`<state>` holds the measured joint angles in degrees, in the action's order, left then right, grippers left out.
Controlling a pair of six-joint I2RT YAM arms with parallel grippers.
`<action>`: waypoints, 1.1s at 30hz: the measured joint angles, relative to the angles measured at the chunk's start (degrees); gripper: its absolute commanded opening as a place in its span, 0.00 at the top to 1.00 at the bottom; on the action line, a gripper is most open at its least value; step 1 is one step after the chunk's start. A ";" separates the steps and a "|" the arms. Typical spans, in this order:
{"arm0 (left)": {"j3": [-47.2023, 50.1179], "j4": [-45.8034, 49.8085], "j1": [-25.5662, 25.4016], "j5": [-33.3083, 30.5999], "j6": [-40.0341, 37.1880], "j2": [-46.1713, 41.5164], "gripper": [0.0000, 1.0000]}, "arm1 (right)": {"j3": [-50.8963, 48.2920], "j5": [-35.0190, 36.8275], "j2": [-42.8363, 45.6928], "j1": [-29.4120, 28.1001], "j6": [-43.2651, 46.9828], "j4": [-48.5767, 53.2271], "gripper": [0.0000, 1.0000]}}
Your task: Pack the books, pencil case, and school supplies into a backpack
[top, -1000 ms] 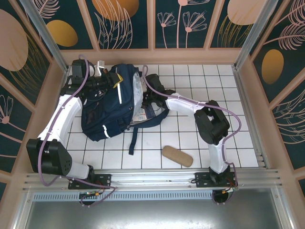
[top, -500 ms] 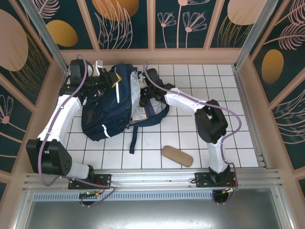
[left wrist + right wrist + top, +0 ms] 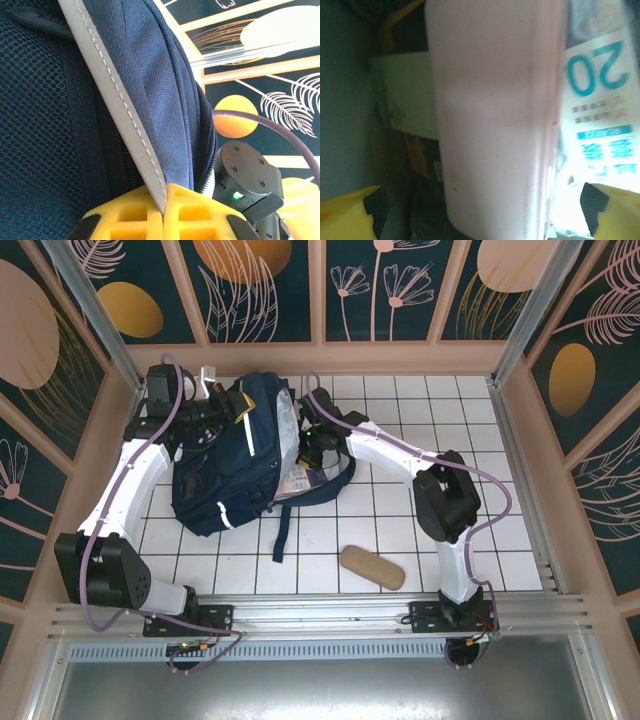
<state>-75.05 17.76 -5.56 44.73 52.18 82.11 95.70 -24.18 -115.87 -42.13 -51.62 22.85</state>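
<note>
Two jobs here: left tool [image 3: 164,209] pinches the rim of the backpack [image 3: 235,465] open. Right tool [image 3: 480,212], spread wide, straddles the pink pouch [image 3: 490,110] inside the backpack. I'd back out straight, no snagging fabric.

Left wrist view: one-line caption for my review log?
Left tool pinches the grey trim of the navy backpack, mesh panel beside it.

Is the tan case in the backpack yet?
No, the tan case lies on the table, apart from the backpack.
</note>
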 measured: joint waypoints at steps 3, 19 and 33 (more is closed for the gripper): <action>0.04 0.00 0.00 0.00 0.00 0.00 1.00 | -1.84 -1.66 0.35 -0.24 0.07 -2.05 0.01; 1.33 -1.68 0.00 0.11 0.02 -0.35 1.00 | -7.30 -1.77 -2.43 2.40 0.55 -13.00 0.72; 2.32 -2.40 0.00 0.48 0.04 -0.52 1.00 | 0.96 -4.31 -9.79 -0.02 4.59 -15.96 0.53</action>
<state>-72.73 15.35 -5.56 45.21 52.23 81.58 96.66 -28.49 -125.67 -42.15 -47.03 6.90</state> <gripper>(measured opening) 0.064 0.467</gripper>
